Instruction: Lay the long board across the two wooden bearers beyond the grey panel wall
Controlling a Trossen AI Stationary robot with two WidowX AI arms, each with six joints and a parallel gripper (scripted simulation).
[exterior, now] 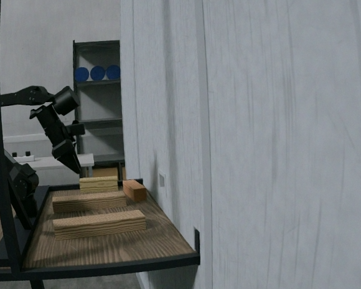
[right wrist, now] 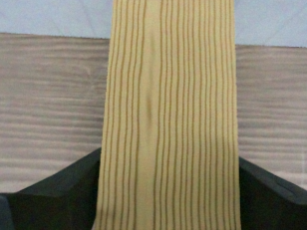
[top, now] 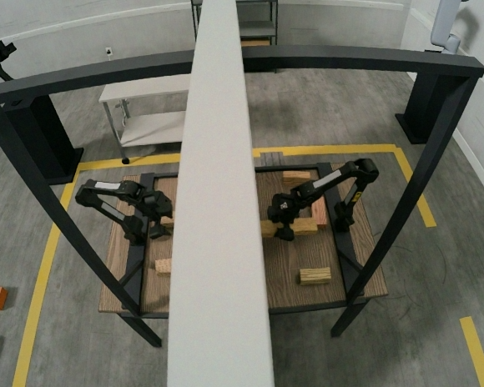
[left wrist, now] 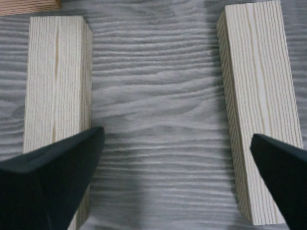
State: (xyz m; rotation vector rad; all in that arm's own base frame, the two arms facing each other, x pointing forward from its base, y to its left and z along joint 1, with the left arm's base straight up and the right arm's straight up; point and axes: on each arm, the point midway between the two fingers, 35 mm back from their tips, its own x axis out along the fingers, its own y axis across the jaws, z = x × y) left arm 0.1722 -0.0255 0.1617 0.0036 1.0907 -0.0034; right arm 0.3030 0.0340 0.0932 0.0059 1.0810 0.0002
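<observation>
The long yellow board is on the right arm's side of the grey wall, pointing at it. My right gripper is shut on the board, one finger along each side. The board's height above the table is hard to tell, and its far end is hidden. The near bearer and the far bearer lie on the table roughly parallel, pointing at the wall on the other side. My left gripper is open and empty above them.
On the bearers' side, a yellow offcut and an orange offcut lie beyond the far bearer. On the right arm's side are an orange offcut, a reddish offcut close to the board, and a yellow block. Dark frame posts stand around the table.
</observation>
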